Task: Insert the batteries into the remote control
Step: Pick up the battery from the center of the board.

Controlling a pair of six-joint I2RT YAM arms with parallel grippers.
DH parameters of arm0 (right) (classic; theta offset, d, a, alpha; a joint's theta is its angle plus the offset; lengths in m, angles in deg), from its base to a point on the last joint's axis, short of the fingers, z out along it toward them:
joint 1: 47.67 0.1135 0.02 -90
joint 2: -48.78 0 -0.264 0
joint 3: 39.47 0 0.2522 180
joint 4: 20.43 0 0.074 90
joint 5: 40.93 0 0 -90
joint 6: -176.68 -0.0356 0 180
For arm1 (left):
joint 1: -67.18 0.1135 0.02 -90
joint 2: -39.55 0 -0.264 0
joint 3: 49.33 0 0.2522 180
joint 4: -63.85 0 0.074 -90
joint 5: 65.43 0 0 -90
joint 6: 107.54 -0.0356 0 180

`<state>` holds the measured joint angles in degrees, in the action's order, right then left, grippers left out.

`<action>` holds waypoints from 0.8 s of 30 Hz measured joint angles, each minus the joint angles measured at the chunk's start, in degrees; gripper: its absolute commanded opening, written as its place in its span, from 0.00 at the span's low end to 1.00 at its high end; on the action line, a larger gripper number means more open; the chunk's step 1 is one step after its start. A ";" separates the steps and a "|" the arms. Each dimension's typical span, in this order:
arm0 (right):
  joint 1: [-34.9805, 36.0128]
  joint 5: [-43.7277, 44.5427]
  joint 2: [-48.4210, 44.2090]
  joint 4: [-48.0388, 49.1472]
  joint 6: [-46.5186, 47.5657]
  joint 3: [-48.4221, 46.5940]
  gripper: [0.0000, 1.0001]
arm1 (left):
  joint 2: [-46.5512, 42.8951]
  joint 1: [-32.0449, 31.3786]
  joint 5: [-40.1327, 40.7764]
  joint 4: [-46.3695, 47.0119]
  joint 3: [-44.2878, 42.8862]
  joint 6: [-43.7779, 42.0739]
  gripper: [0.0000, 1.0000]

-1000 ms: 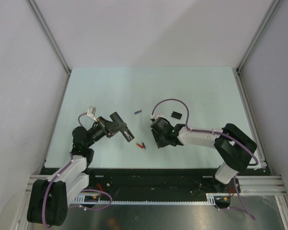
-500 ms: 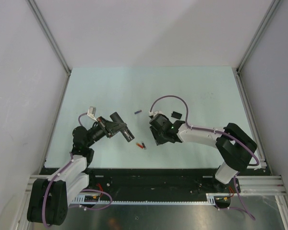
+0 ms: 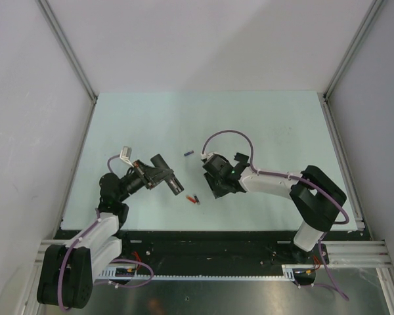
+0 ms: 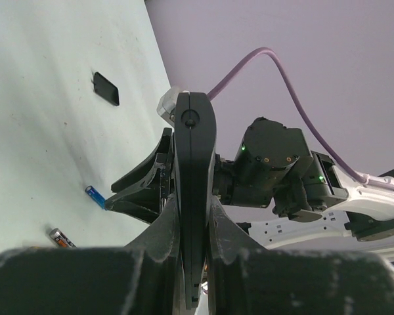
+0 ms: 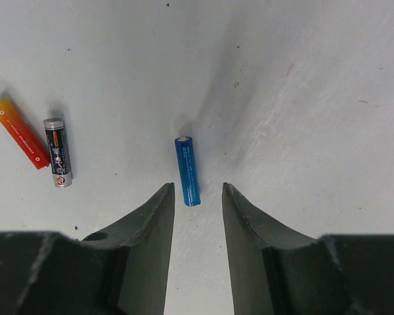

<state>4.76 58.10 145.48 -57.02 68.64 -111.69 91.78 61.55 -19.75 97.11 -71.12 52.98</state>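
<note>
With its jaws apart and gripping nothing, the right gripper (image 5: 197,189) hangs over the pale table (image 5: 302,79). The near end of a blue battery (image 5: 187,169) lies in the gap between its fingertips, touching neither. To that battery's left in the right wrist view, a red-orange battery (image 5: 18,134) and a dark battery with silver ends (image 5: 57,152) lie side by side, just apart from each other. A second blue battery (image 3: 188,153) rests alone farther up the table. Across from them, the left gripper (image 4: 194,223) is clamped on the remote control (image 4: 195,144), a slim black bar seen edge-on and held clear of the table. A small black flat piece (image 4: 106,88) lies well beyond the batteries.
</note>
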 measured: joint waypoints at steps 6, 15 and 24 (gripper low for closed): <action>0.15 -0.09 0.17 -0.61 0.39 -0.04 0.39 | 0.00 0.00 -0.52 -0.04 0.24 -0.02 0.00; 0.90 -0.09 0.17 -0.70 0.42 -0.07 0.41 | -0.24 0.00 -0.92 -0.04 1.16 -0.02 0.00; 0.37 0.76 -1.70 -0.72 0.57 -0.07 0.41 | -0.90 0.02 -0.94 -0.09 1.73 -0.02 0.00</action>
<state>5.13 58.87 143.78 -57.74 69.21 -111.76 90.88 61.57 -20.69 97.03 -69.39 52.96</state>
